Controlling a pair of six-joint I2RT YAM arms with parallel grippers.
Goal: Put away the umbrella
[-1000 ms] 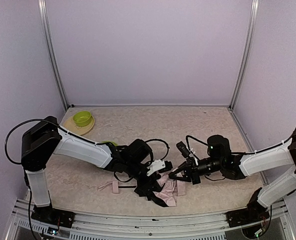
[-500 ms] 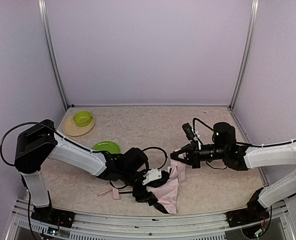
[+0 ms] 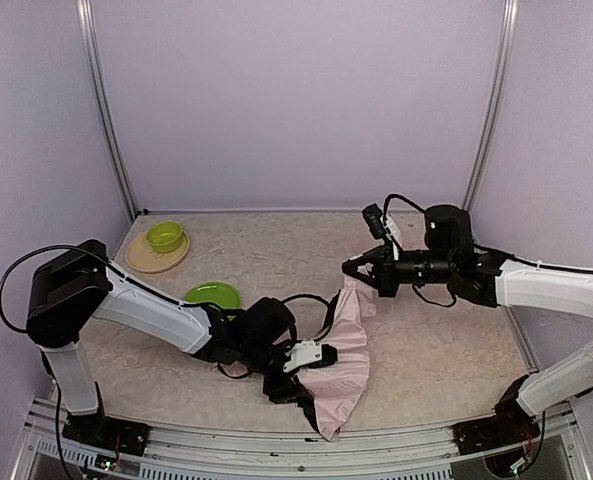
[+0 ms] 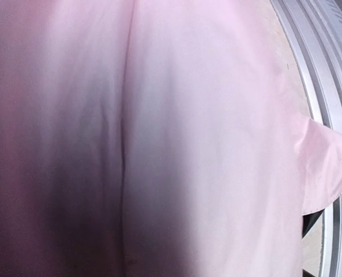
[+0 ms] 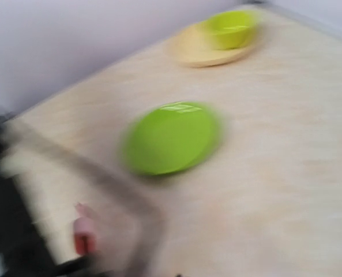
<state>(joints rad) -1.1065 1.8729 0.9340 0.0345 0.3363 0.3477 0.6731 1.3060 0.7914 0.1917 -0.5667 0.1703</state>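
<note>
Right end effector (image 3: 355, 272) pinching umbrella (image 3: 342, 348), left end effector (image 3: 294, 383) against it, opening unclear

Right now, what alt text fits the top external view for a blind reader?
The right gripper holds one edge of the pink umbrella raised, its fabric draping to the left gripper near the front edge of the table. A green plate lies left of them, and a green bowl sits on a tan dish in the far left corner.

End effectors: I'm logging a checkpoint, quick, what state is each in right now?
Left end effector: cannot be told, the umbrella covers its fingers.
Right end effector: closed, holding the umbrella's pink fabric up off the table.
</note>
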